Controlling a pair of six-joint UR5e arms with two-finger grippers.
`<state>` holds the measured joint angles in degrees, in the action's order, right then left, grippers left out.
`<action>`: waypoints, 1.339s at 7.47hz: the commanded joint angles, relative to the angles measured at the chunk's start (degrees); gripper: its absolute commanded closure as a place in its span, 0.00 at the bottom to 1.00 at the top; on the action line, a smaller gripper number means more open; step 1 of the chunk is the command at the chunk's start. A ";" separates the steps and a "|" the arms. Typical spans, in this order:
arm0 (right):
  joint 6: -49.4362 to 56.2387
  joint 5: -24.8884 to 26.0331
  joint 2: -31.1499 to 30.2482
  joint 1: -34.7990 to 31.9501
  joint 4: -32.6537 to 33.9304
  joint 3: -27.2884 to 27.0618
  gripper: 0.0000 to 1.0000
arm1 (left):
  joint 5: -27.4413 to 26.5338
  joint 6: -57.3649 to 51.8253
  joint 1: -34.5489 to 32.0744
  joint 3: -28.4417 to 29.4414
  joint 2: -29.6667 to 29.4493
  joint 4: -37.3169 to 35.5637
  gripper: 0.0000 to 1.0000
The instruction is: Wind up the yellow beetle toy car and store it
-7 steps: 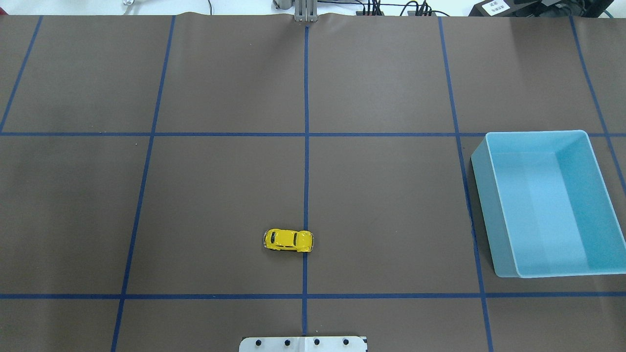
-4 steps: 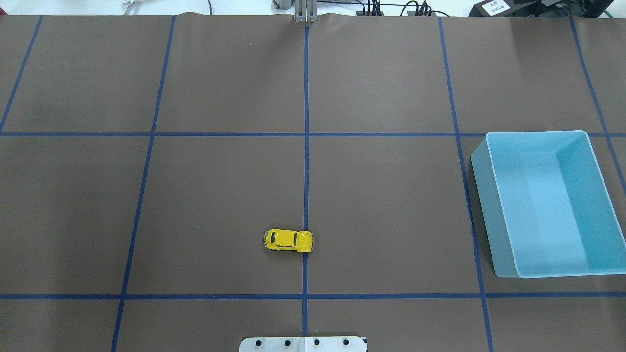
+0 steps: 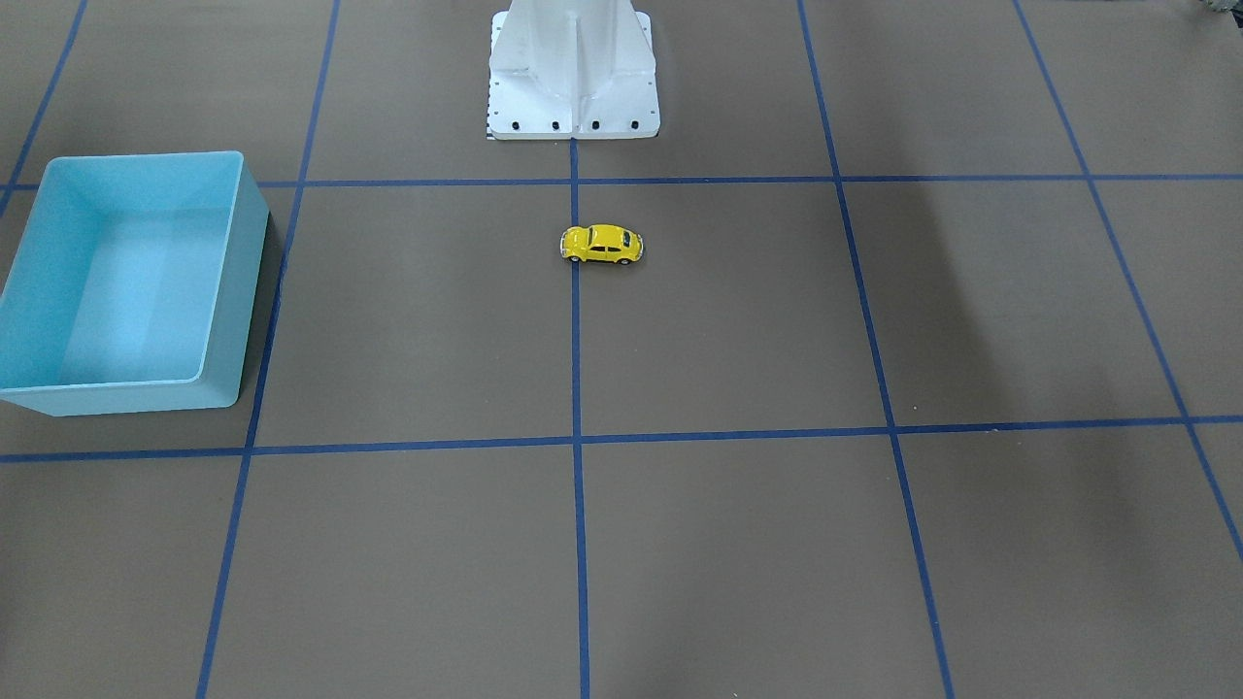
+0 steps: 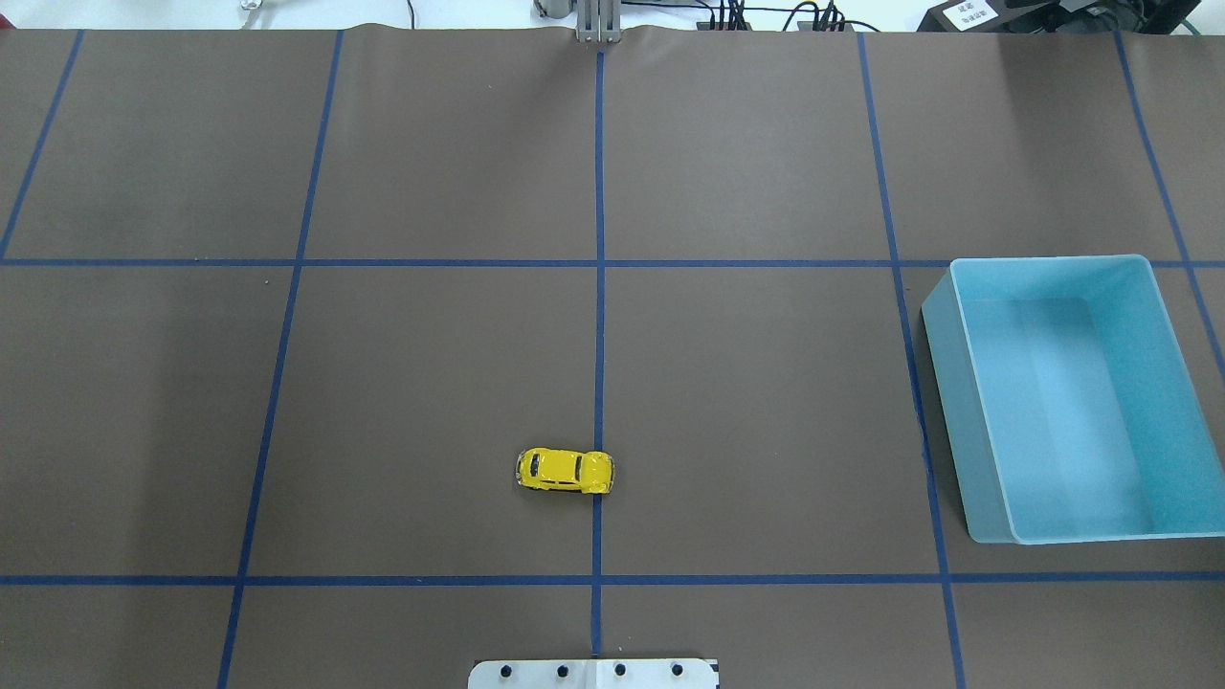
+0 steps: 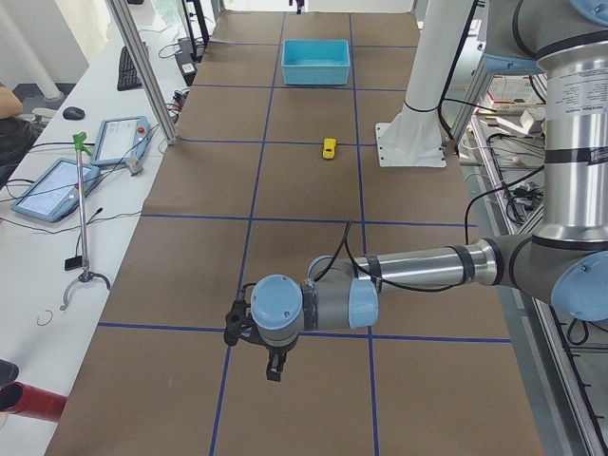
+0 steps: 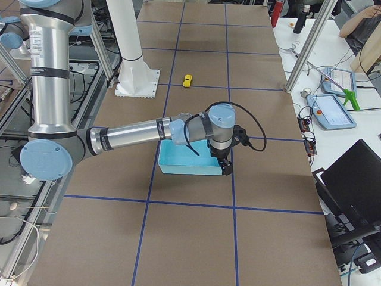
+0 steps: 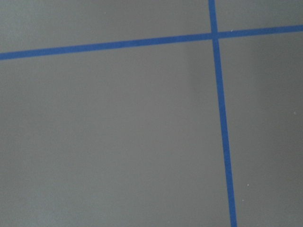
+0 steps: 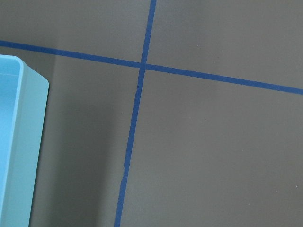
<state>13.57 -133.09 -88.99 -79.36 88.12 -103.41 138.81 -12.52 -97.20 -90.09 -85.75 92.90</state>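
Observation:
The yellow beetle toy car (image 4: 565, 470) stands on its wheels on the brown mat, on the centre blue line near the robot base; it also shows in the front view (image 3: 602, 244) and both side views (image 5: 329, 148) (image 6: 187, 80). The empty light blue bin (image 4: 947, 411) stands on the robot's right (image 3: 243, 291). My left gripper (image 5: 274, 370) hangs far out on the left, away from the car; I cannot tell if it is open. My right gripper (image 6: 227, 170) hangs by the bin's outer corner (image 6: 190, 168); I cannot tell its state either.
The white robot base (image 4: 593, 673) (image 3: 573, 78) stands just behind the car. Blue tape lines grid the mat. The right wrist view shows the bin's corner (image 8: 19, 142) at its left edge. Tablets and tools lie on the side bench (image 5: 57, 185).
The car and the bin have not moved. Both my grippers have moved, and the shading inside the bin has shifted a little.

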 commanded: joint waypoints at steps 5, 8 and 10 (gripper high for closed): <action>0.50 0.12 10.77 11.76 1.18 -2.31 0.00 | 0.32 5.58 3.33 -5.71 -0.12 -0.08 0.00; -15.45 -7.19 21.45 21.69 1.36 -0.40 0.00 | 0.06 5.32 3.33 -8.00 3.13 -0.08 0.00; -6.14 -4.02 25.07 25.45 -5.56 3.20 0.00 | 6.68 5.58 2.81 -8.25 5.41 -3.65 0.00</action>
<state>3.51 -138.27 -66.69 -56.79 86.36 -102.44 140.95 -7.06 -94.03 -97.97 -81.67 91.81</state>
